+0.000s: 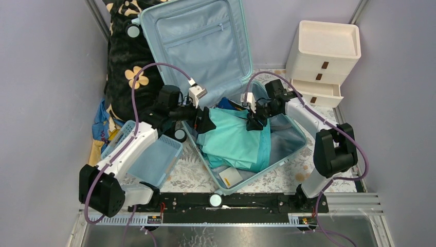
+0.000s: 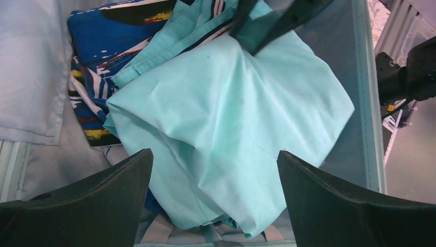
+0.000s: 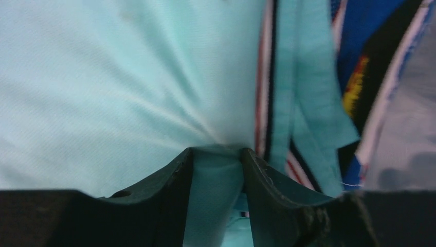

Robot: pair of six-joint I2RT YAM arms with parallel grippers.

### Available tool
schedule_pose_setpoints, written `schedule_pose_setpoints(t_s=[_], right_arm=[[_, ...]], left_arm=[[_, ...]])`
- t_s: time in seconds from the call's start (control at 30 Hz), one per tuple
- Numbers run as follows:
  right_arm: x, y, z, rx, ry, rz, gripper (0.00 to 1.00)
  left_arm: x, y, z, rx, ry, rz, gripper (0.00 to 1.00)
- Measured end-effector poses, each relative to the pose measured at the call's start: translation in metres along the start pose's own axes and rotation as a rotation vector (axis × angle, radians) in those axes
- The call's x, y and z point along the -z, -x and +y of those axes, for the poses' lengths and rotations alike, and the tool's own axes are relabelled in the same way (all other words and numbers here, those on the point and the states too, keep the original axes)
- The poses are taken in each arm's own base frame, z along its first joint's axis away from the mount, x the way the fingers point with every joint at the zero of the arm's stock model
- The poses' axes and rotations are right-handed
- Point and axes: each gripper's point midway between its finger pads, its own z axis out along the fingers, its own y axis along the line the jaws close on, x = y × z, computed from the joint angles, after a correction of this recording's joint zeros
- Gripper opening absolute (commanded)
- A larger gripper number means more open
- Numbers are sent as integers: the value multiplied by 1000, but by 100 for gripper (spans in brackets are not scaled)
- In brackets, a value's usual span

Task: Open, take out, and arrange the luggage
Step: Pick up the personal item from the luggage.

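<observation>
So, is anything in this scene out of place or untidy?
Yes. The lowest drawer of the cream drawer unit stands pulled out. In the luggage, the turquoise garment lies crumpled, with the right gripper partly open at it.

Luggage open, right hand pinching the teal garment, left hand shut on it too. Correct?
No. The left hand is open, its fingers spread wide, not closed on the teal garment, as the left wrist view shows. The luggage is open but the right hand is partly open at the garment, not pinching it.
</observation>
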Motion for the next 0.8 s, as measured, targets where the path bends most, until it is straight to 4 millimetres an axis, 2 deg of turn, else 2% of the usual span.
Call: schedule_pose_setpoints(t_s=[0.1,0.17,0.3,0.37,0.47,0.57,0.67,0.8], right_arm=[[6,5,-18,-8,-67,-7,60],[12,10,-23,28,-77,-35,63],[28,32,-11,164,-29,-122,60],[31,54,2,257,19,-165,58],[28,92,31,424,126,-218,48],[15,111,74,566,287,-249,37],[-3,103,120,608,473,-243,28],[-21,84,157,654,623,-195,19]], left_arm=[[0,0,-7,-18,-26,1,98],[0,-6,-10,-36,-39,13,98],[0,-11,-10,-79,-45,28,97],[-1,-11,-4,-76,-21,35,97],[1,-8,13,-28,51,33,97],[10,-2,25,23,124,8,97],[24,6,22,38,165,-56,97],[45,16,3,35,167,-157,97]])
